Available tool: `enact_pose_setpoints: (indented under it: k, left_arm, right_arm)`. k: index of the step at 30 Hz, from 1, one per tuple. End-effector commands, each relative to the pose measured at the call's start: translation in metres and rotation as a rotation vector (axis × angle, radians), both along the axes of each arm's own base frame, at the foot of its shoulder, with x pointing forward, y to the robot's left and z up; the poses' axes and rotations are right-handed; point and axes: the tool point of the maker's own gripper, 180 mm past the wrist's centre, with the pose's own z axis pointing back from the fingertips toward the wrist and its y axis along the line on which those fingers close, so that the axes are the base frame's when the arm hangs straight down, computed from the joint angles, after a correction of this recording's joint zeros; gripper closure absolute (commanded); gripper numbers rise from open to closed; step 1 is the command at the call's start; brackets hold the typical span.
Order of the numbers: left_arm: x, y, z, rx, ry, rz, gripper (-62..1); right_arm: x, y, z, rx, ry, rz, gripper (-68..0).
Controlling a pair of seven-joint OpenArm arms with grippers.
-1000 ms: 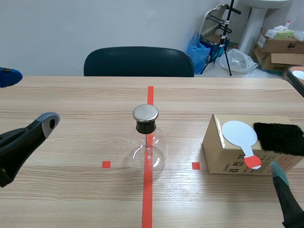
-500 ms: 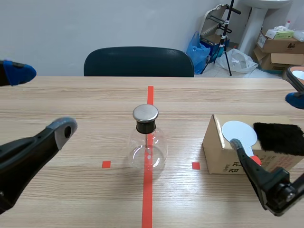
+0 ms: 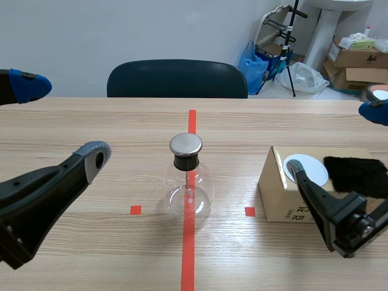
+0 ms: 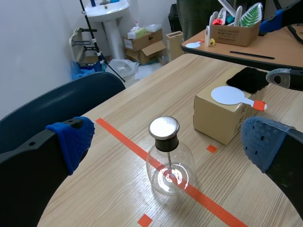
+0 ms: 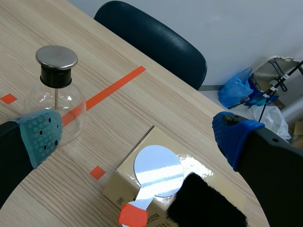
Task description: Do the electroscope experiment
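Right of the electroscope, on top of a cardboard box, lies the white paddle. Its round disc is on the far side from the robot and its red handle points back toward the robot. Its long axis runs roughly parallel to the tape line under the electroscope, not across toward it. A black fur pad rests on the same box, close against the paddle on the side away from the electroscope. Whether the two overlap cannot be told. The electroscope, a round glass flask with a metal cap and a thin rod inside, stands upright between the two arms with nothing touching it.

The right gripper hangs above the box, to the right of the electroscope, with its fingers spread wide and nothing between them. Its wrist view shows the paddle ahead of and below the gap. In the scene view its nearer finger crosses in front of the handle. The left gripper is to the left of the electroscope, likewise wide apart and empty, well away from the box.

The right arm is clearly the nearer one for the paddle and fur. A pick would probably mean closing across the narrow handle. The fur leaves little room on the side away from the electroscope.
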Motion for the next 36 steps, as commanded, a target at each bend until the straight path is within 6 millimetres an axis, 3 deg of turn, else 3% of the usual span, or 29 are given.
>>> enact_pose_setpoints:
  k: [1, 36]
  left_arm:
    - [-0.0009, -0.0004, 0.0024, -0.018, -0.002, 0.000, -62.3]
    - [-0.0009, -0.0004, 0.0026, -0.018, -0.003, -0.001, -62.3]
  right_arm:
    - [0.0015, -0.0002, 0.0097, 0.012, -0.031, -0.003, -67.9]
    - [0.0013, 0.0007, 0.0122, 0.018, -0.044, 0.003, -67.9]
